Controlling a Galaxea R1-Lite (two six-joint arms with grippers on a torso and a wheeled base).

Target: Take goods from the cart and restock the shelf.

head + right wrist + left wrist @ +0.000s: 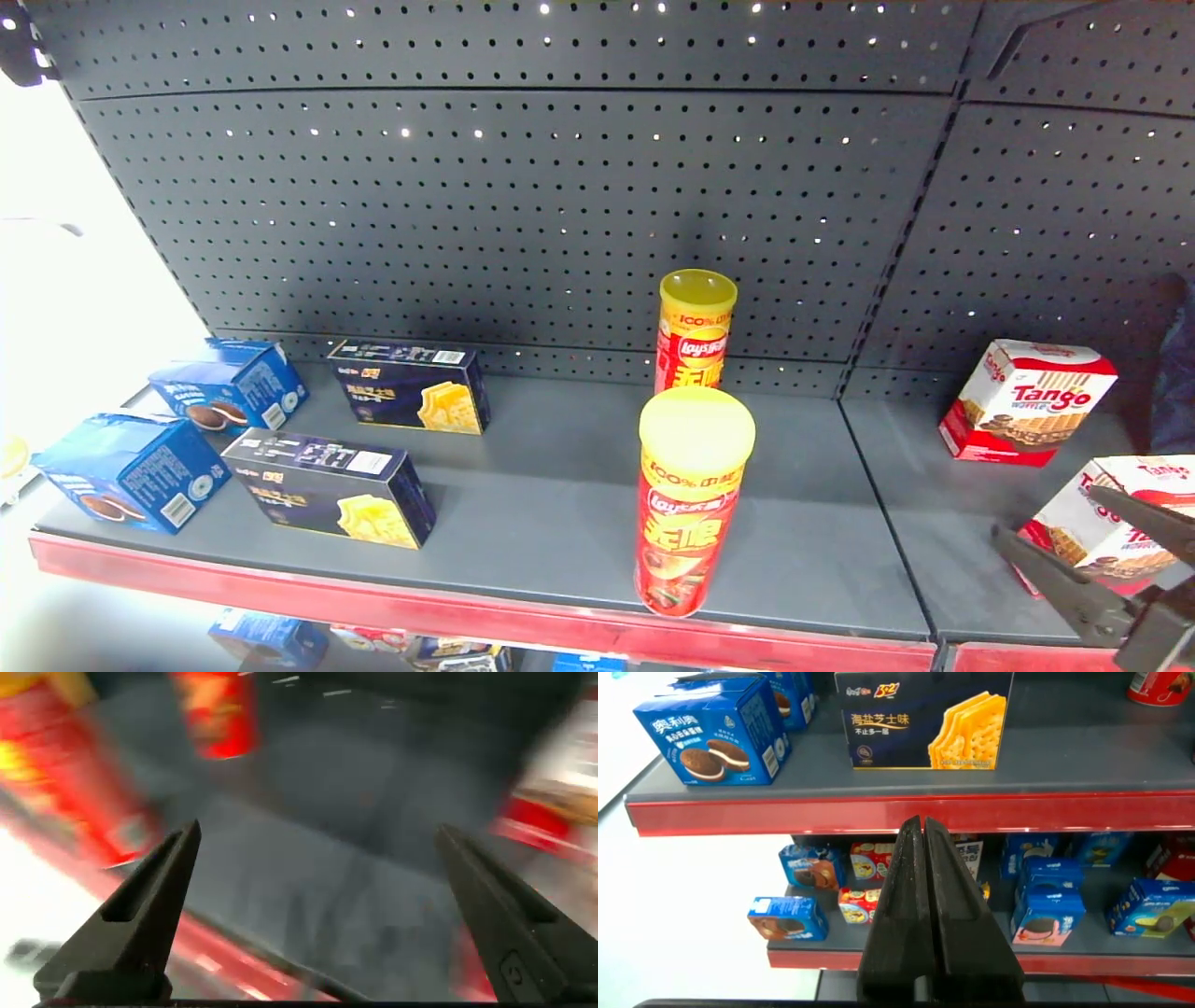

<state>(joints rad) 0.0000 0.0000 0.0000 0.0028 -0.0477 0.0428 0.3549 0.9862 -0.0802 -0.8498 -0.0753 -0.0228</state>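
The fingers (1055,574) of your right gripper (1046,513) are spread wide with nothing between them. In the head view they sit at the shelf's right end, crossing in front of the front wafer box (1120,532); you cannot tell from that angle whether a finger touches the box. The right wrist view shows the right gripper (313,840) just as open, with the grey shelf (355,887) under the gap, but it is too blurred to settle contact.

The left gripper (922,826) has its fingers pressed together, holding nothing. It hangs just below and in front of the shelf's red front lip (785,812).

On the shelf (560,504), the head view shows a second wafer box (1027,401) behind the first. Two chip cans stand upright near the middle, the front can (686,504) at the lip and the rear can (695,331) by the pegboard (523,205). Left of them lie two dark cracker boxes (331,485) and two blue cookie boxes (131,471).

The left wrist view adds what the head view barely shows: a lower shelf (990,952) holding many small snack boxes (1046,915). It also shows a cracker box (924,719) and a cookie box (710,728) from the front.
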